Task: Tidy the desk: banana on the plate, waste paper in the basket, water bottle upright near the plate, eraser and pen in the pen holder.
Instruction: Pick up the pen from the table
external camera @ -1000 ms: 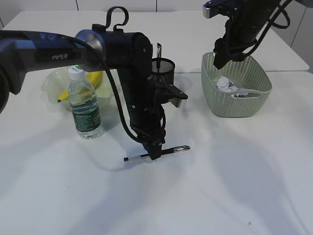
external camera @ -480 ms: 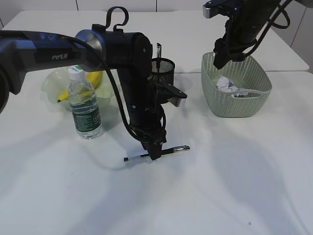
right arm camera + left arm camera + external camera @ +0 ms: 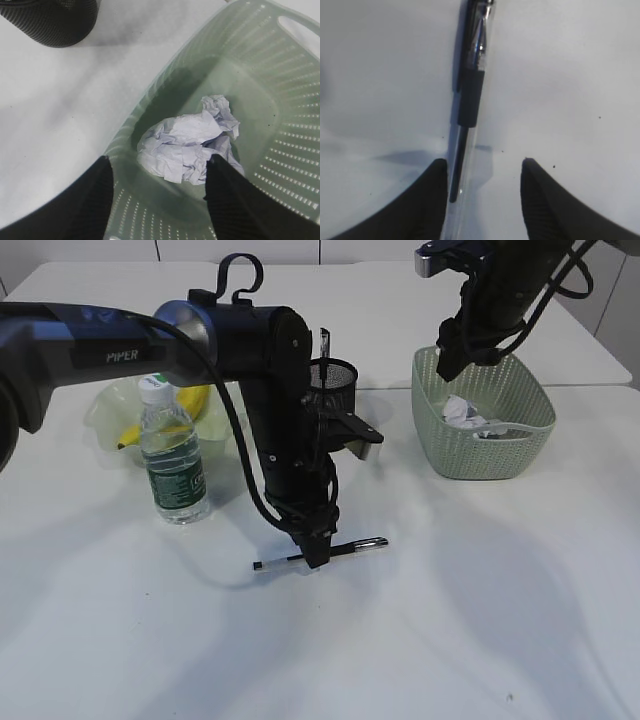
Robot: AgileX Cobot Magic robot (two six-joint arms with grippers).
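Fingers (image 3: 427,200) of left gripper (image 3: 482,172) parted, straddling pen (image 3: 470,95) on desk (image 3: 570,75), no grip; right gripper (image 3: 157,175) open, empty, above basket (image 3: 290,165) with waste paper (image 3: 185,140).

One pen (image 3: 320,553) lies on the tabletop (image 3: 450,610) in front of the pen holder (image 3: 334,381), of which there is one, with something thin standing up from it that cannot be made out. One water bottle (image 3: 174,460) stands left of the pen holder. One plate (image 3: 108,412) sits farther left, with one banana (image 3: 196,400) on it. One basket (image 3: 480,420) stands right of the pen holder, with one waste paper (image 3: 187,140) ball inside. Two robot arms are in view, each ending in one end effector: the left end effector (image 3: 482,200) and the right end effector (image 3: 157,200).
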